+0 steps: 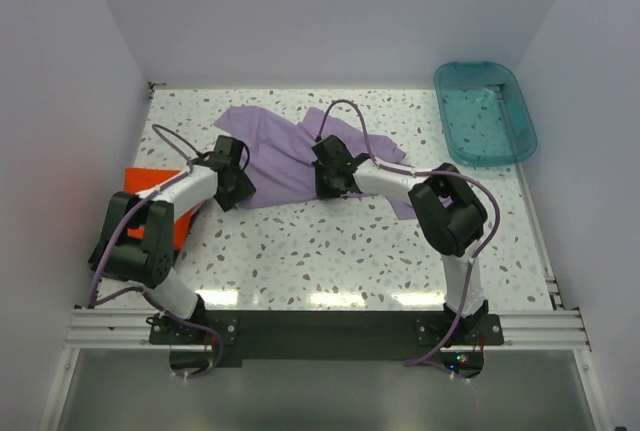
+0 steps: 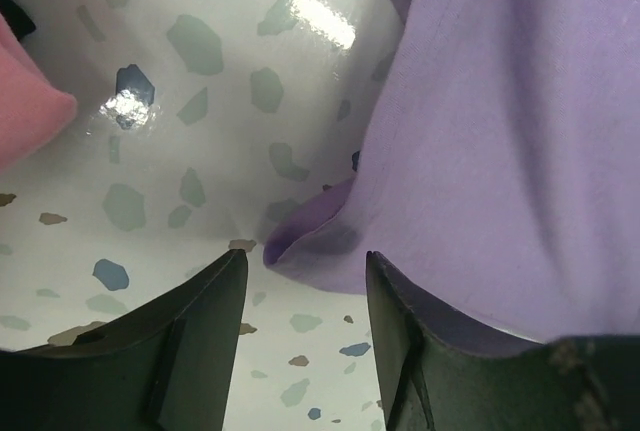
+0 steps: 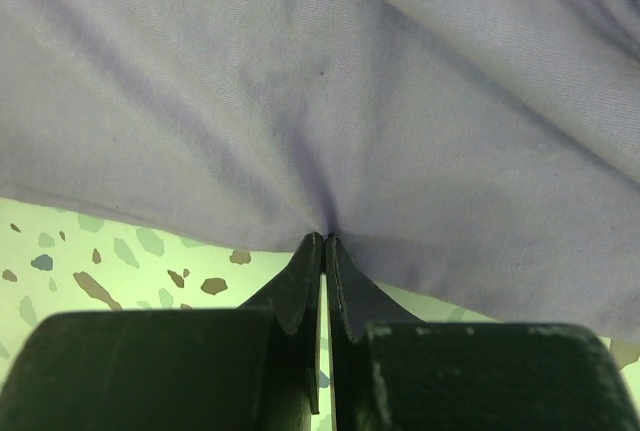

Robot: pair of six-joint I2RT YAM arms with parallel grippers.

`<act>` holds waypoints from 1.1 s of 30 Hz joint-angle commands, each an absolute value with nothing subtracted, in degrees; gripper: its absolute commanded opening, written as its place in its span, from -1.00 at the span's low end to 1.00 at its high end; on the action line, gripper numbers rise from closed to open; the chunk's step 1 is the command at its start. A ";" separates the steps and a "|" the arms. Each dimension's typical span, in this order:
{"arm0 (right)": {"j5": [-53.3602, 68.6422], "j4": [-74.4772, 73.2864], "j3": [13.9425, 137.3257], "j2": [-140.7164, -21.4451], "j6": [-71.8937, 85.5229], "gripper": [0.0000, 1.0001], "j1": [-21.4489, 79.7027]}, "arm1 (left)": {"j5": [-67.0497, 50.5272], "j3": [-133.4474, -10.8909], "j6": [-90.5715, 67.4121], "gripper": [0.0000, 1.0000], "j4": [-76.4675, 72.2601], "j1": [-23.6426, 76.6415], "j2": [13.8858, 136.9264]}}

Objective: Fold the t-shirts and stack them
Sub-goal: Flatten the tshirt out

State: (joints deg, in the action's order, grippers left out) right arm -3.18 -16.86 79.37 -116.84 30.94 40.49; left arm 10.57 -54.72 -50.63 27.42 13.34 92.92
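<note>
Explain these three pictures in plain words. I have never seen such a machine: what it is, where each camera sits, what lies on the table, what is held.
Two robot arms are bolted at the table's near edge. The wide picture looks down from above and behind them; the other two come from a camera on each wrist, the dark shapes below being that arm's own fingers. On the table lie a lavender t-shirt and an orange-red t-shirt, with a teal tub at the right corner; the left wrist view shows pink cloth too. The right gripper is shut on the lavender t-shirt's edge. The left gripper is open, the shirt's corner just ahead of it.
</note>
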 commanded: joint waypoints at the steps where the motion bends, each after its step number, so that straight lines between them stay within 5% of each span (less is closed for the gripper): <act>1: -2.29 -17.75 79.89 -117.69 31.64 -1.00 40.96 | 10.90 -54.67 -53.61 0.09 24.79 14.15 94.13; 9: -2.02 -18.02 80.24 -117.25 31.64 -1.00 40.87 | 12.73 -54.23 -55.81 -0.24 26.54 14.77 97.38; 13: -2.54 -19.15 80.59 -115.93 31.46 -0.88 40.87 | 16.95 -57.73 -55.11 -1.00 30.22 14.42 96.07; 14: -2.98 -19.60 80.68 -115.32 31.20 -0.55 40.87 | 17.83 -58.88 -54.76 -1.00 32.06 13.98 95.72; 18: -7.72 -22.67 79.72 -108.84 30.41 0.10 40.78 | 23.80 -65.21 -51.87 -1.00 37.17 12.48 92.73; 20: -11.14 -24.95 78.67 -105.93 30.58 0.25 39.56 | 26.61 -67.57 -51.07 -1.00 39.97 11.26 90.62; 33: -22.06 -29.87 53.79 -79.90 31.73 0.26 23.99 | 24.18 -65.48 -47.73 -1.00 41.66 1.06 80.95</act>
State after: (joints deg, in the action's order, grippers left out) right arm -18.48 -26.96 56.14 -81.23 31.48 23.14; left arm 24.47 -66.06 -49.67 41.45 2.72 83.53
